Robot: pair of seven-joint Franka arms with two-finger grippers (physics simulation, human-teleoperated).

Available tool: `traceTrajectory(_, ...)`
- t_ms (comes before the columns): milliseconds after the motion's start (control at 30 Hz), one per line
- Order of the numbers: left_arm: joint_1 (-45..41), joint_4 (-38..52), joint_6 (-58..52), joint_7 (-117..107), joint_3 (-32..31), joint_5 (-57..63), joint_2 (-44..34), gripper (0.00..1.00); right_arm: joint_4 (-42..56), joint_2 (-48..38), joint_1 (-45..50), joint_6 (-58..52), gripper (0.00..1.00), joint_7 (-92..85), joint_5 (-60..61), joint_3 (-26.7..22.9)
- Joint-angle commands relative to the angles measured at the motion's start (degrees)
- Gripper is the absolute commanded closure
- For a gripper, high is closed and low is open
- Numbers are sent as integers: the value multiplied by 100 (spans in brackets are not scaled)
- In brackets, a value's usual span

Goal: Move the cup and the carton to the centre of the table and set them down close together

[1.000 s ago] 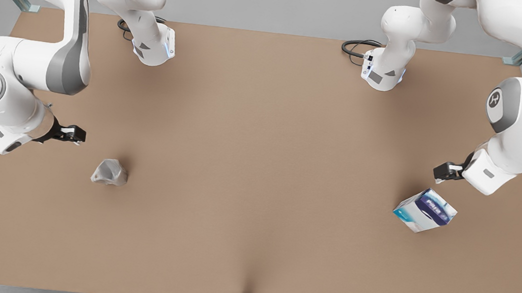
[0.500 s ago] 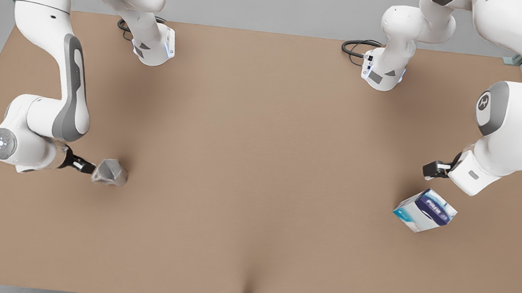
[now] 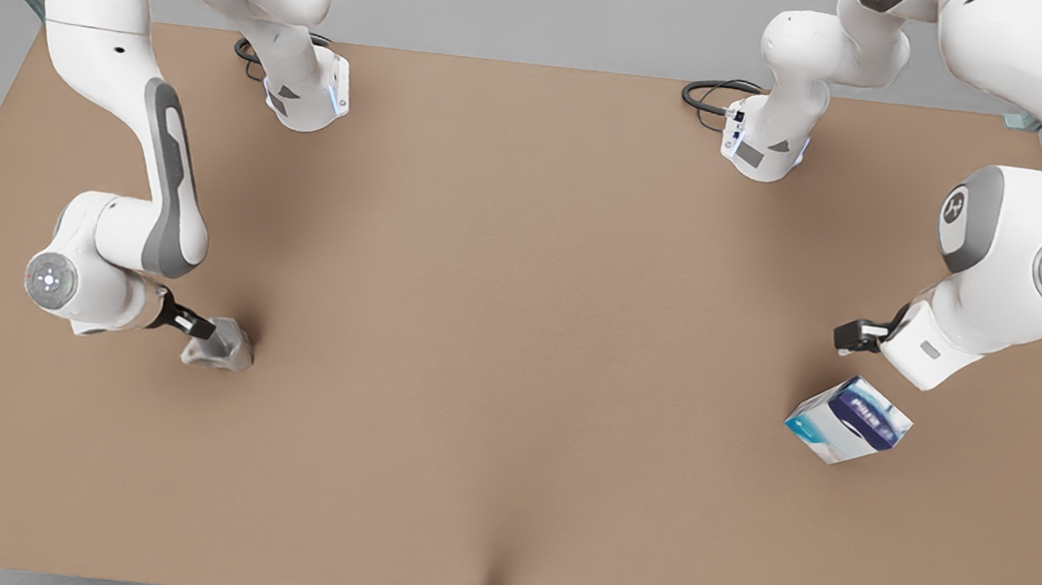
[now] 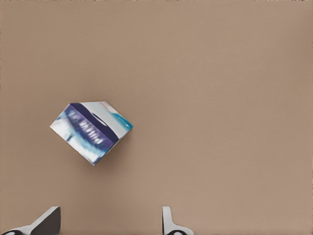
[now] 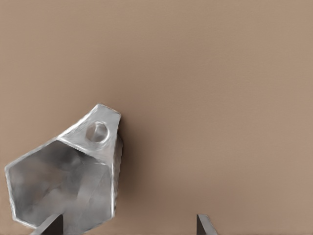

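Right gripper (image 3: 209, 328) at cup (image 3: 222, 346), front view's left, jaws spread, one finger over rim. Left gripper (image 3: 853, 334) spread beside carton (image 3: 848, 420), front view's right, not touching. Risk: off-centre closure tips cup on table (image 3: 516, 332).

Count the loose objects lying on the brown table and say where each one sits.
2. The small glossy grey-white faceted cup lies at the front view's left, at the right gripper. The white carton with a dark blue panel lies at the front view's right, below the open left gripper.
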Motion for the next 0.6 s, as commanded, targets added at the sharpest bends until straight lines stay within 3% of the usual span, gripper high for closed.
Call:
traceTrajectory(0,2,-1,0,0,0,-1,8,0,9,18,7,1,0,0,11,0)
traceTrajectory(567,-68,34,35,-26,0,-115,166,0,360,545,15,36,0,-62,99,0)
